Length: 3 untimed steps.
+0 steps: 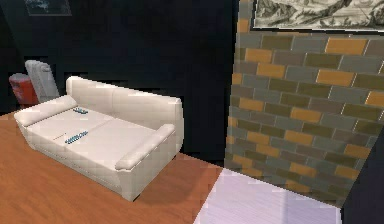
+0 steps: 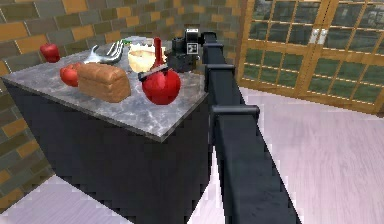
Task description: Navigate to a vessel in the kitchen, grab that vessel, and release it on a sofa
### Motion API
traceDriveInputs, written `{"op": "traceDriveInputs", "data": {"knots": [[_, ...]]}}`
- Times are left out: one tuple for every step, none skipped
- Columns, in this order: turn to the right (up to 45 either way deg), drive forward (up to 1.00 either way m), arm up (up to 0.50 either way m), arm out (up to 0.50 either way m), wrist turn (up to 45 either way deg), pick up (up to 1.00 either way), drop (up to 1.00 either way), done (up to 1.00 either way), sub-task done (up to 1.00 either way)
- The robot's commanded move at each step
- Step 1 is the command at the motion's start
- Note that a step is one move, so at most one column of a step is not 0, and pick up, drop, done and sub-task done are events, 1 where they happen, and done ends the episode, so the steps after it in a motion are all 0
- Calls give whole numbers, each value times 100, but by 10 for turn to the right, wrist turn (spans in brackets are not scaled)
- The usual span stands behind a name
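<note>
Vessel [image 2: 161, 88], red and round, is sitting on the counter [image 2: 150, 125] near its front edge, with bread [image 2: 105, 82] lying beside it. The gripper [image 2: 165, 63] is hanging there; I cannot tell its fingers' state or hold.

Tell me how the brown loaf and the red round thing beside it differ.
The loaf is brown and long; the red round thing is shiny red and ball-shaped. The loaf lies farther left in the arm side view; the red round thing sits nearer the arm. Both rest on the grey counter.
</note>
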Motion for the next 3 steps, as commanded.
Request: {"op": "traceDriveInputs", "data": {"knots": [[0, 0, -10, 0, 0, 0, 0, 0, 0], [0, 0, 0, 0, 0, 100, 0, 0, 0], [0, 0, 10, 0, 0, 0, 0, 0, 0]]}}
